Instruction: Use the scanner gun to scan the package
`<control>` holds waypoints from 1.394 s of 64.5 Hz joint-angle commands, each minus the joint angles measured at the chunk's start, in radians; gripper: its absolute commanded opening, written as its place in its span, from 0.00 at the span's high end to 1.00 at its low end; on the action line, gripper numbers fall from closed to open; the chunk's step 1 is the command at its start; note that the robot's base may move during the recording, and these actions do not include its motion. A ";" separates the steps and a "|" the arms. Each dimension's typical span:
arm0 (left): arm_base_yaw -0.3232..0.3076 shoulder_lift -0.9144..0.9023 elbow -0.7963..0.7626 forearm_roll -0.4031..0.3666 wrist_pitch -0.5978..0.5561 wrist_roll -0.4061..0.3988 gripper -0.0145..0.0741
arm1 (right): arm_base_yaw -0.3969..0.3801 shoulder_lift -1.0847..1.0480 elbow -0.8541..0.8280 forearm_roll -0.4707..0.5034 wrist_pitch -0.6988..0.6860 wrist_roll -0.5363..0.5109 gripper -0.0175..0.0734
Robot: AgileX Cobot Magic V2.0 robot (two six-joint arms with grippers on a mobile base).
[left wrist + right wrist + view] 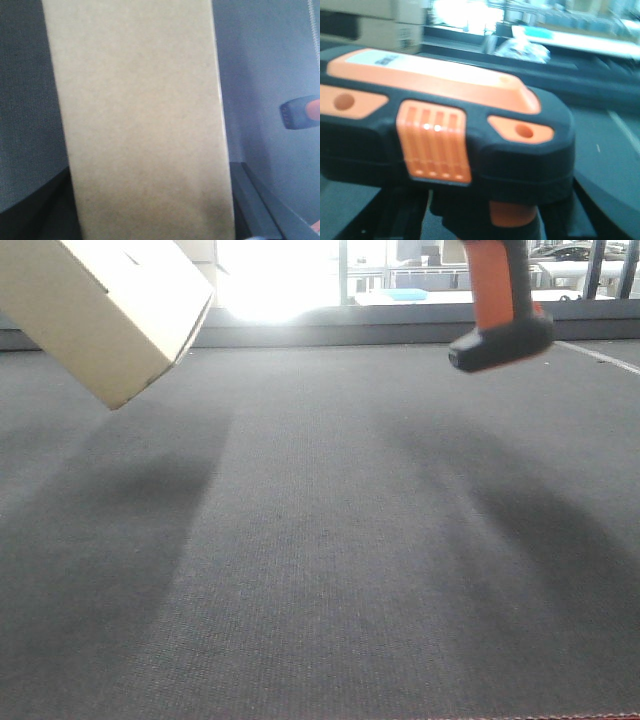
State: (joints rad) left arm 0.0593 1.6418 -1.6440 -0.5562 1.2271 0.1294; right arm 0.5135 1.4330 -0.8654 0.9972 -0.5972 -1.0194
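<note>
The package (110,305), a plain tan cardboard box, hangs tilted in the air at the top left of the front view. It fills the left wrist view (140,120), and no label shows on the faces I see. My left gripper (150,220) is shut on it, with a dark finger (260,200) on either side. The scanner gun (445,130), black with orange top and trigger, is held by my right gripper (490,222), shut on its handle. The front view shows only its orange handle and black foot (500,340), up in the air at the top right.
Grey carpeted surface (320,540) spreads below both held things. A dark ledge and bright window (290,290) run along the back. Pale stacked boxes (385,25) stand at the far left behind the scanner. A white line (600,355) crosses the far right.
</note>
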 commanded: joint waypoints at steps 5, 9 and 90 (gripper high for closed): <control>-0.002 -0.013 -0.006 0.069 -0.006 0.003 0.96 | -0.005 -0.037 -0.043 -0.035 0.006 -0.214 0.98; -0.002 -0.013 -0.006 0.093 -0.006 0.003 0.96 | -0.005 -0.037 -0.045 -0.035 0.006 -0.281 0.98; -0.002 -0.013 -0.006 0.125 -0.006 0.003 0.96 | -0.005 -0.037 -0.052 0.034 0.008 -0.359 0.98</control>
State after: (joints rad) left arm 0.0593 1.6418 -1.6440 -0.4181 1.2271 0.1294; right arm 0.5135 1.4165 -0.8991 1.0228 -0.5458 -1.3723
